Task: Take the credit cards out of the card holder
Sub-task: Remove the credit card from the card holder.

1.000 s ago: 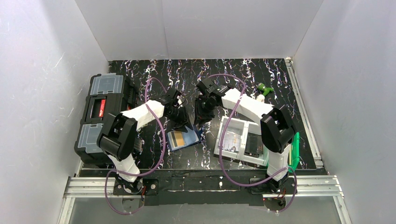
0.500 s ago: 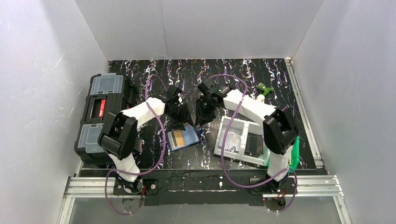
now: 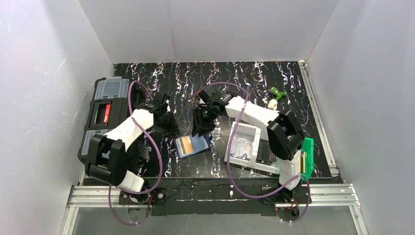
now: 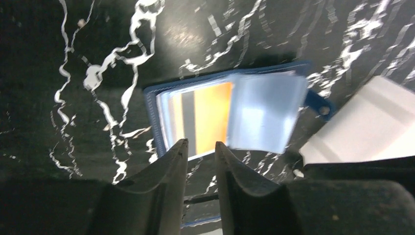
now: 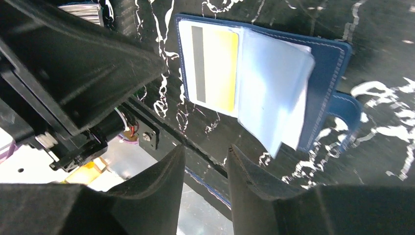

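The navy blue card holder lies open on the black marbled table. A gold-tan credit card with a dark stripe sits in its left sleeve, and a pale blue clear sleeve is folded over its right half. My left gripper hovers to the holder's upper left, jaws slightly parted and empty. My right gripper hovers just behind the holder, jaws parted and empty. The left wrist view shows the holder, card and gripper. The right wrist view shows the holder, card, snap tab and gripper.
A black toolbox with clear lids stands at the left edge. A white tray holding cards and a dark flat item lies right of the holder. A small green object lies far right. A green frame is by the right arm's base.
My left arm has drawn back to the left, away from the holder. My right gripper has shifted left, closer behind the holder. The holder and card have not moved.
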### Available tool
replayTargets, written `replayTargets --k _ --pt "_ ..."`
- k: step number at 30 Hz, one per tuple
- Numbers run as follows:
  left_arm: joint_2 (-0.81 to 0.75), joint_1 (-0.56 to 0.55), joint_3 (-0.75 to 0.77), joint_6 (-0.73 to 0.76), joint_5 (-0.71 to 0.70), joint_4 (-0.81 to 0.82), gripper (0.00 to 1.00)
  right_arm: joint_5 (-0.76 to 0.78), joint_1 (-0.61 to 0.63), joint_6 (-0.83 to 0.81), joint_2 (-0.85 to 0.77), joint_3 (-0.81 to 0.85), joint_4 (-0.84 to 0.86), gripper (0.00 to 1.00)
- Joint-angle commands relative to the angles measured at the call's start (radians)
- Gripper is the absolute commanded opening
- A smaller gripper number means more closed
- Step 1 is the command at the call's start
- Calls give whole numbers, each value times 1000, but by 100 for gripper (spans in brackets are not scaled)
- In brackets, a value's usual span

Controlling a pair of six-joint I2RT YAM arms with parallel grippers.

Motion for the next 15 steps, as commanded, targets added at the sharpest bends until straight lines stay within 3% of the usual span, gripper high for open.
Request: replayTargets --k 1,6,15 --pt "-19 9 -61 25 4 -22 20 -104 10 31 78 41 75 45" --pt "13 10 -89 24 30 20 7 -140 10 44 149 66 100 44" --pt "85 9 -116 27 38 67 0 -163 10 65 230 77 130 42"
